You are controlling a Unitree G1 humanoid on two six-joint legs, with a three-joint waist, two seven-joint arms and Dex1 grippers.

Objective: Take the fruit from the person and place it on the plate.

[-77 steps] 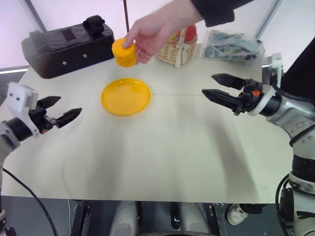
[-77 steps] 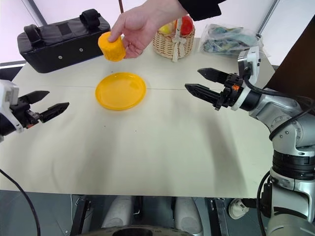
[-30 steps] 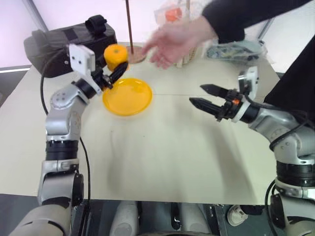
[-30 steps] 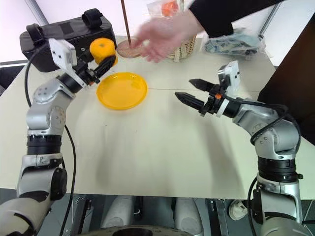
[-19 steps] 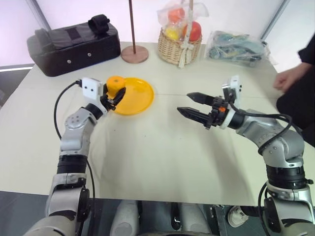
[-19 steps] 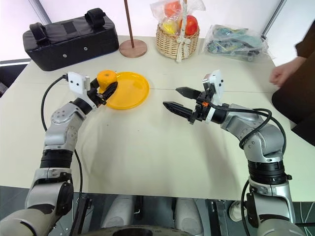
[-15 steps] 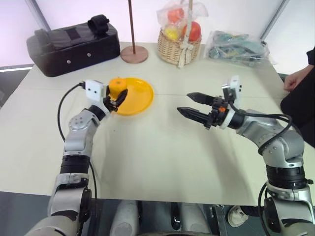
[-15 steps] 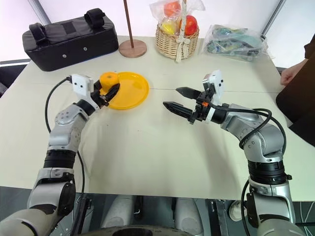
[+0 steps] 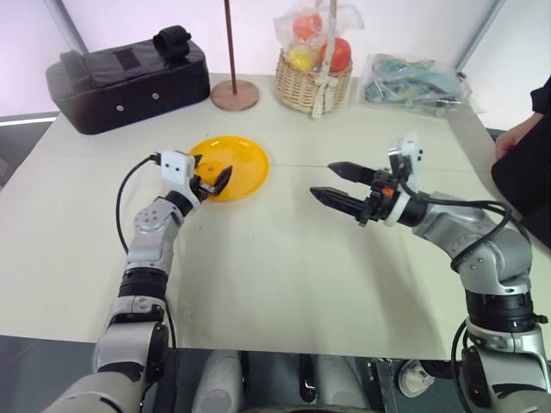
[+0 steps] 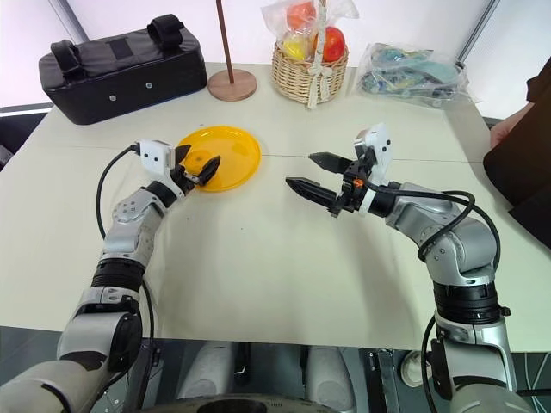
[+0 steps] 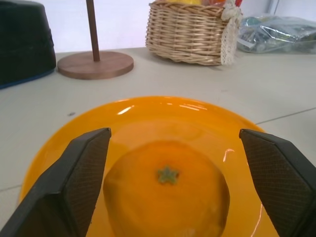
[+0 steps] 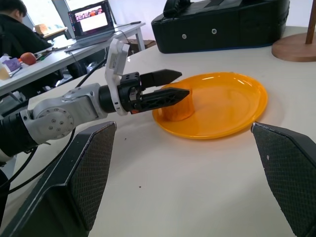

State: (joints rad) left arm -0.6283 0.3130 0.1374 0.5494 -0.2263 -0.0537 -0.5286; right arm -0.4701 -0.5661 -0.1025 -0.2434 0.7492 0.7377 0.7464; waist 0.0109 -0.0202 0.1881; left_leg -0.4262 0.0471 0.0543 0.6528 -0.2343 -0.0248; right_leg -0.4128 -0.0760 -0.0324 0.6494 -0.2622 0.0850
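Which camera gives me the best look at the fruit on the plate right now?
The left wrist view: the fruit sits close, stem up, on the plate between the open left hand's fingers. The right wrist view shows it side-on behind that hand; the eye views mostly hide it.

A robotics lab or office workspace is hosting this session: a plain pale table (image 9: 284, 258) is carrying a black equipment case (image 9: 129, 77) at its far left corner, a wicker basket (image 9: 313, 84) of wrapped fruit and a plastic bag (image 9: 413, 82) along its far edge, while a person (image 12: 15, 29) is sitting at a desk (image 12: 64, 49) with an open laptop (image 12: 91, 22).
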